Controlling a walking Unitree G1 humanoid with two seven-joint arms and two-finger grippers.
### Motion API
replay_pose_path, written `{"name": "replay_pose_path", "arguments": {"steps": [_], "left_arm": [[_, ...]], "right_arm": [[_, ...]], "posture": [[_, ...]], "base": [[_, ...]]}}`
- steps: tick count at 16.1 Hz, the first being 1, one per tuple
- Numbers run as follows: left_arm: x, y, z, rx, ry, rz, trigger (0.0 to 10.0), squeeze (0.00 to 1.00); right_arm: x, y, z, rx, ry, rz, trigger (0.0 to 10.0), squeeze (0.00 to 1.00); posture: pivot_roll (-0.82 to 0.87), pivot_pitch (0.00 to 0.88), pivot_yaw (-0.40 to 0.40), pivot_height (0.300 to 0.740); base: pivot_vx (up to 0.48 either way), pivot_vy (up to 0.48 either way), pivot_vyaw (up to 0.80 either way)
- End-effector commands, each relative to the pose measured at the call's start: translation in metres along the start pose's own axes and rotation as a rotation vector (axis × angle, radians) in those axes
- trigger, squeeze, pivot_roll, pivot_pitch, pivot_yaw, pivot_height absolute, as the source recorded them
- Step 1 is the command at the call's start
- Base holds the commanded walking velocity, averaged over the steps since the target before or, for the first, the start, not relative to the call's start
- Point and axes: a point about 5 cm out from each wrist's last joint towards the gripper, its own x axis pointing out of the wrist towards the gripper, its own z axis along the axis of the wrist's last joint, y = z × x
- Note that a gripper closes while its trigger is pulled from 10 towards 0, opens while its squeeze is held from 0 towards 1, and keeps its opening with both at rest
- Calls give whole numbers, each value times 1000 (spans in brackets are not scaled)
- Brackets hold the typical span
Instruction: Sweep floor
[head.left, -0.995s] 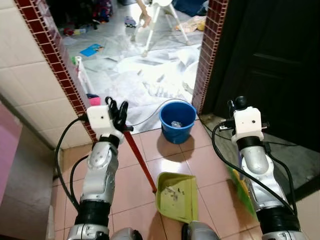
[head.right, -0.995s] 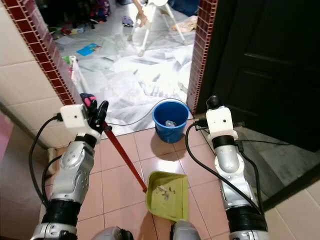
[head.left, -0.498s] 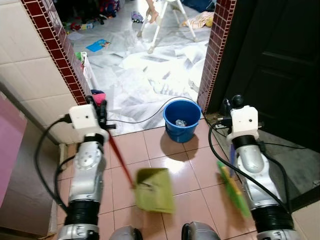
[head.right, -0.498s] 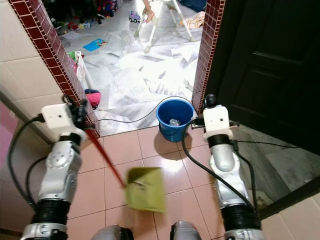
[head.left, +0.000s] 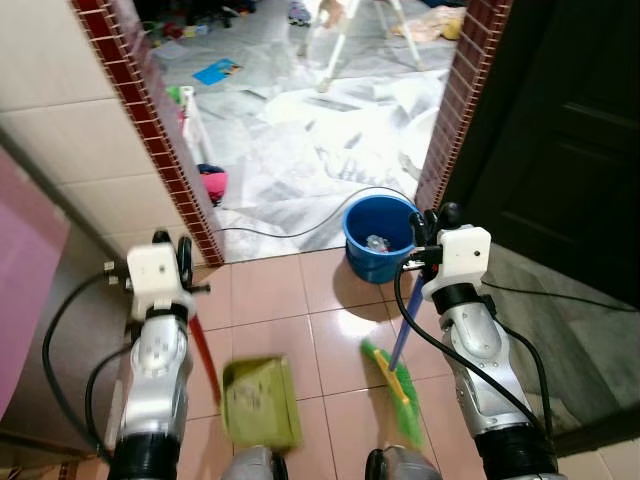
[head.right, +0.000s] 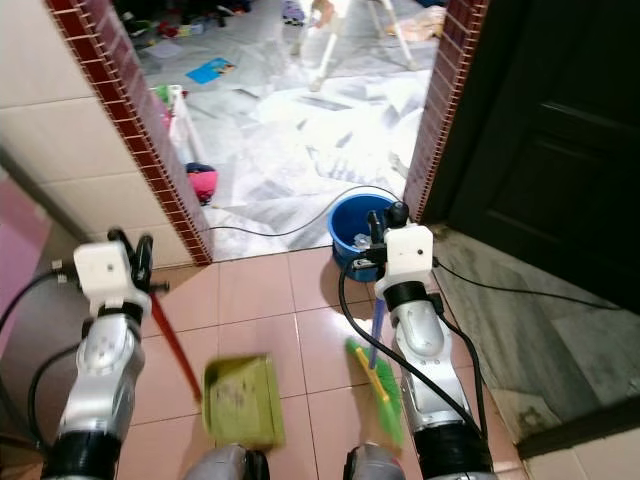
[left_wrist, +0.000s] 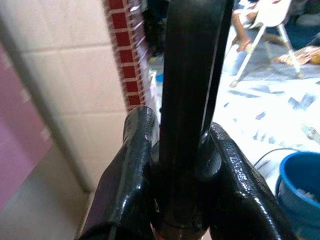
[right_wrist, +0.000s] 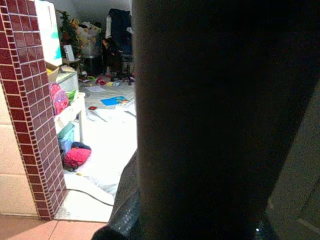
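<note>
A green dustpan (head.left: 260, 402) with a red handle (head.left: 204, 355) rests on the terracotta floor tiles, low on my left. My left gripper (head.left: 182, 252) is shut on the top of that handle, and its black fingers (left_wrist: 135, 170) clamp the dark shaft in the left wrist view. A green broom head (head.left: 397, 388) on a blue handle (head.left: 399, 340) touches the tiles in front of me, right of the dustpan. My right gripper (head.left: 426, 224) is shut on the upper end of the broom handle. The broom handle's dark shaft (right_wrist: 220, 125) shows in the right wrist view.
A blue bucket (head.left: 379, 238) stands in the doorway just beyond the broom, with a black cable (head.left: 290, 232) running past it. Red brick posts (head.left: 160, 130) frame the opening. A dark door (head.left: 570, 150) is on the right. Papers, a pink item (head.left: 212, 186) and white chair legs (head.left: 330, 50) lie beyond.
The view has shifted. The broom head has swung from under the left edge of my right arm to the tiles between my arms. The dustpan now lies further left, near my left arm.
</note>
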Motion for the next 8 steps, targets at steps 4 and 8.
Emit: {"name": "replay_pose_path", "arguments": {"steps": [4, 8], "left_arm": [[0, -5, 9, -47, -48, -39, 10000, 0], [2, -6, 12, -70, -60, -53, 10000, 0]], "right_arm": [[-9, -8, 2, -58, -16, -46, 10000, 0], [-16, -13, -3, -114, 10, -78, 10000, 0]], "posture": [[-62, 0, 52, 740], [-63, 0, 40, 740]], "base": [[0, 0, 0], [0, 0, 0]]}}
